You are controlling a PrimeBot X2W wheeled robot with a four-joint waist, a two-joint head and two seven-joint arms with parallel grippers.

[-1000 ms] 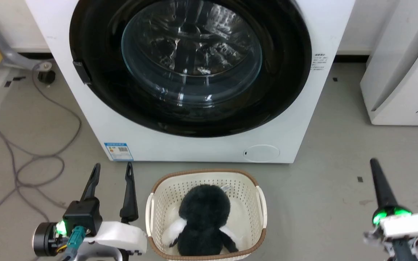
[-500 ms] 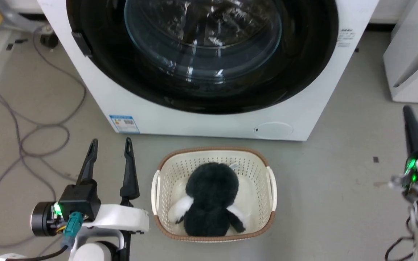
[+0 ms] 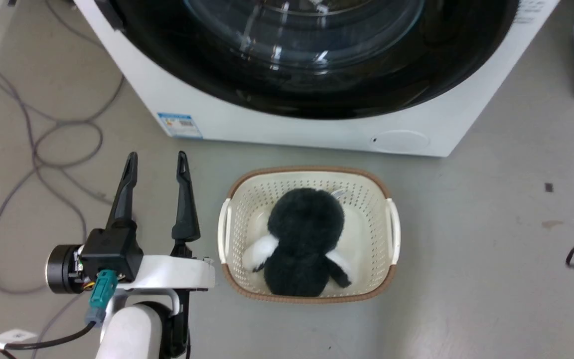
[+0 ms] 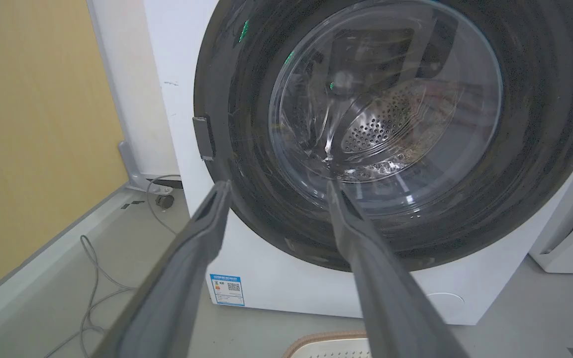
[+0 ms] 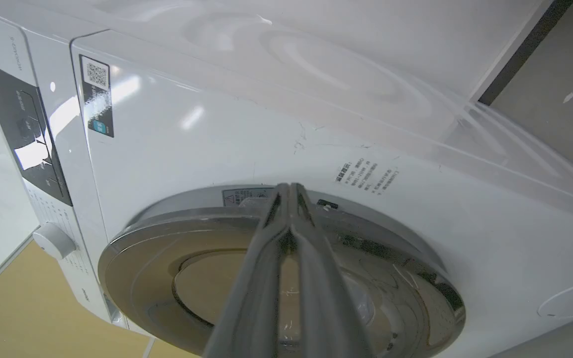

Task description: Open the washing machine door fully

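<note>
Toward the washing machine door [image 5: 167, 258], right gripper [image 5: 290, 187] has advanced, fingers together.

I log: bright, even overhead light; glare streaks on the washing machine door [image 3: 307, 55]; wrist views bowed at edges; left gripper [image 4: 277, 185] blurred up close.

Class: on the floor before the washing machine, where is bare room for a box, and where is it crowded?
Bare floor lies right of the basket, up to the washing machine. Crowded leftward: grey cables and the left gripper.
</note>
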